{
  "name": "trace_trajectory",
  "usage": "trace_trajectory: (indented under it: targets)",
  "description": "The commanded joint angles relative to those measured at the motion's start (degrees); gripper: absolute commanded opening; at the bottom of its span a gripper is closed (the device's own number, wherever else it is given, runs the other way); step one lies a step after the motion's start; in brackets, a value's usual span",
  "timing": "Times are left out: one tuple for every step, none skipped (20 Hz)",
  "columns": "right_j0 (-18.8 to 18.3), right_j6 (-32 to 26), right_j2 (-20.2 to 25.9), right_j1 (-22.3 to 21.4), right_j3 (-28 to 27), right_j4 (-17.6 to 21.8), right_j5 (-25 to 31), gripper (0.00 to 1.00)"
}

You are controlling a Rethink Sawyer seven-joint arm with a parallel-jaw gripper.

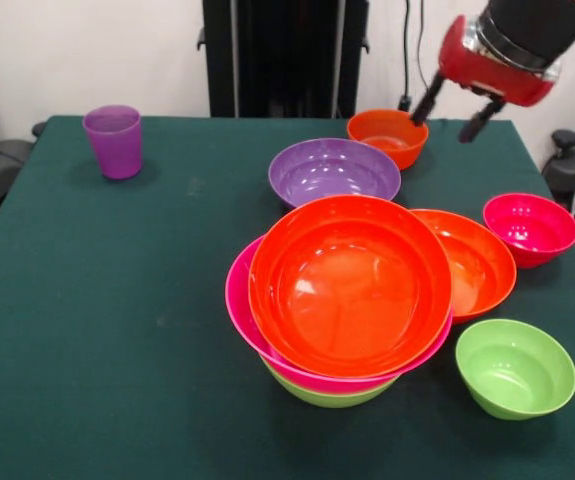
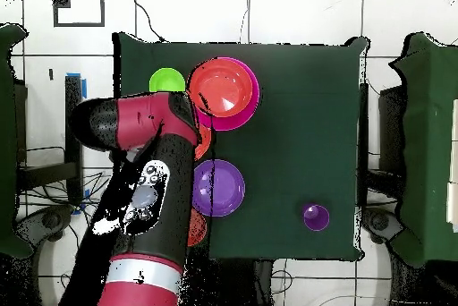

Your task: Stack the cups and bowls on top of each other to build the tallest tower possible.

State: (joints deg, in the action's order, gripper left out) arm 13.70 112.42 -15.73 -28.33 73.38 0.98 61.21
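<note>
The tower stands at the table's front middle: a wide orange bowl [image 1: 350, 285] in a hot pink bowl [image 1: 235, 295] on a lime green bowl [image 1: 332, 397]; it also shows in the overhead view [image 2: 224, 92]. A second orange bowl [image 1: 477, 262] leans against its right side. A purple bowl [image 1: 334, 172] [image 2: 218, 187] sits behind it. A small orange bowl [image 1: 387, 135] sits at the back. My gripper [image 1: 454, 112] hangs open and empty just right of and above that small orange bowl. A purple cup [image 1: 112, 140] [image 2: 314, 216] stands far left. The red-pink cup is out of view.
A small red-pink bowl [image 1: 529, 228] and a small lime green bowl [image 1: 515, 367] [image 2: 165, 80] sit near the right edge of the green table [image 1: 87, 300]. In the overhead view the arm [image 2: 148, 186] hides the gripper and the bowls beneath it.
</note>
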Motion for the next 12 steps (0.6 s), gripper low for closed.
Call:
trace_trajectory:
  targets:
    - [-3.2,10.8,10.8,5.3,7.7,-8.0,-16.2,1.00]
    - [-3.5,10.4,11.3,5.3,8.2,-8.6,-17.4,1.00]
    - [-3.7,10.2,11.7,5.6,8.5,-9.1,-18.8,1.00]
    - [-3.9,10.0,12.0,5.8,8.8,-9.4,-20.0,1.00]
    - [-4.1,9.8,12.4,6.0,9.1,-9.8,-21.2,1.00]
    - [-4.3,9.3,12.7,6.1,9.4,-10.0,-22.0,1.00]
    - [-4.2,9.5,12.6,6.5,9.4,-10.0,-23.0,1.00]
    - [-4.4,9.0,12.8,6.5,9.7,-10.2,-23.5,1.00]
    - [-4.1,9.4,12.4,6.9,9.6,-10.2,-24.2,1.00]
    - [-4.1,9.2,12.2,7.1,9.6,-10.1,-24.4,1.00]
    - [-3.9,9.5,11.9,7.4,9.5,-10.1,-25.2,1.00]
    - [-4.0,9.3,11.9,7.6,9.6,-10.1,-25.5,1.00]
